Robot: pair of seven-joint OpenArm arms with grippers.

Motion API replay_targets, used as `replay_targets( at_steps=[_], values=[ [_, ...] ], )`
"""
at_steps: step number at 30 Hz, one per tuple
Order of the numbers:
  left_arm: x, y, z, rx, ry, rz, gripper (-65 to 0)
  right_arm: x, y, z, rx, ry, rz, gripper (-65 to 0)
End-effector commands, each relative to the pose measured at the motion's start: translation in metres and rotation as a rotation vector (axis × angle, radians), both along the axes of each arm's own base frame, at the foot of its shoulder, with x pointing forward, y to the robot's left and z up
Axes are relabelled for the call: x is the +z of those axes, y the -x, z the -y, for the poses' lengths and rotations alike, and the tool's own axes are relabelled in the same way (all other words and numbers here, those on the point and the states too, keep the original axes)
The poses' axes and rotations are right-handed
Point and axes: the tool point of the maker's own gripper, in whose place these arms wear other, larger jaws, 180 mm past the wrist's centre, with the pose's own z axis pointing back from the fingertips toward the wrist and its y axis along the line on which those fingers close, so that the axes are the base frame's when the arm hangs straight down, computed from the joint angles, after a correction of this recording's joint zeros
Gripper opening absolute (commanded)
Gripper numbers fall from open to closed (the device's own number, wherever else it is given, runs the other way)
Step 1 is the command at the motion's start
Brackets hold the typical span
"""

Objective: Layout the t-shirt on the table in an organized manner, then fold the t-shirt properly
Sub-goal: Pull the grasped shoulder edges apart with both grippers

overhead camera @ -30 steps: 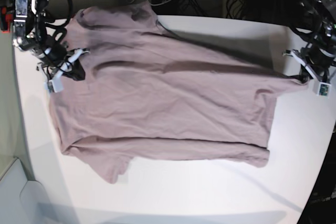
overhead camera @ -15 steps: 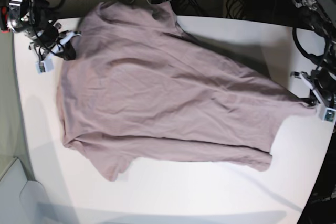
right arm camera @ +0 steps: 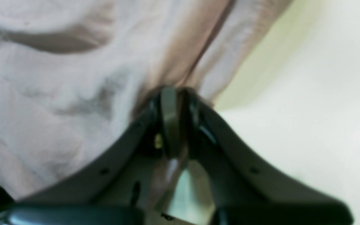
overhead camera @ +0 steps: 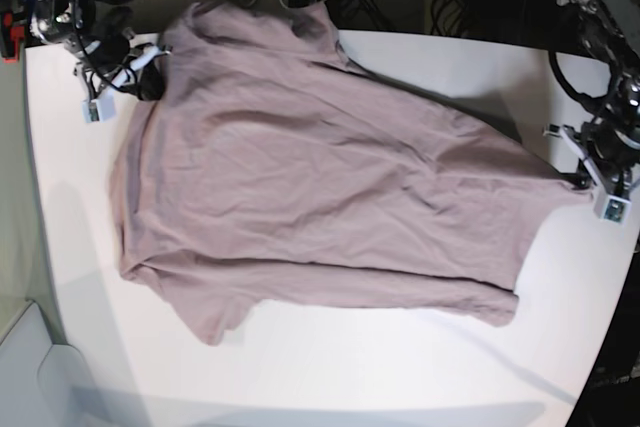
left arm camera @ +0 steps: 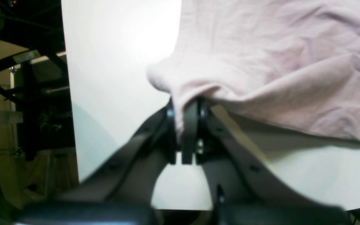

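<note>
Layout step in hand: the surface (overhead camera: 330,377) carries the t-shirt (overhead camera: 320,187), spread wide but skewed, top edge hanging off the far side, bottom hem doubled under. Left tool (overhead camera: 588,175) is clamped on the shirt corner. Right tool (overhead camera: 150,65) sits at the opposite corner; wrist view shows cloth between near-closed jaws, so I judge it gripping. Next: pull taut, square up, lay flat. Versus a second ago, the right tool has gone farther back, dragging that corner along.

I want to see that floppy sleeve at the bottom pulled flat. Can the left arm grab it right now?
Probably not. The left arm's fingers are shut on the shirt corner, across from that sleeve.
</note>
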Motion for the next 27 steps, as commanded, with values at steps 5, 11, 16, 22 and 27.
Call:
replay_targets(
  at_steps=[5,11,16,22,27],
  values=[
    [0.000,0.003,-0.003,-0.003,-0.006,0.000,-64.7,0.011,-0.014,0.002,0.008,0.008,0.040,-58.9],
    [-0.018,0.011,-0.004,-0.007,0.028,-0.015,-64.7,0.004,-0.025,0.006,-0.009,-0.002,0.035,-60.0],
    [-0.020,0.014,-0.003,-0.008,0.035,-0.012,-64.7,0.001,-0.042,0.012,-0.030,-0.010,0.041,-65.0],
    [-0.030,-0.001,-0.005,0.008,0.098,0.010,-64.7,0.014,-0.091,0.036,-0.051,0.014,0.099,-65.0],
    [-0.039,-0.016,-0.010,0.036,0.156,0.013,-64.7,0.034,-0.140,0.064,-0.090,0.032,0.150,-65.0]
  ],
)
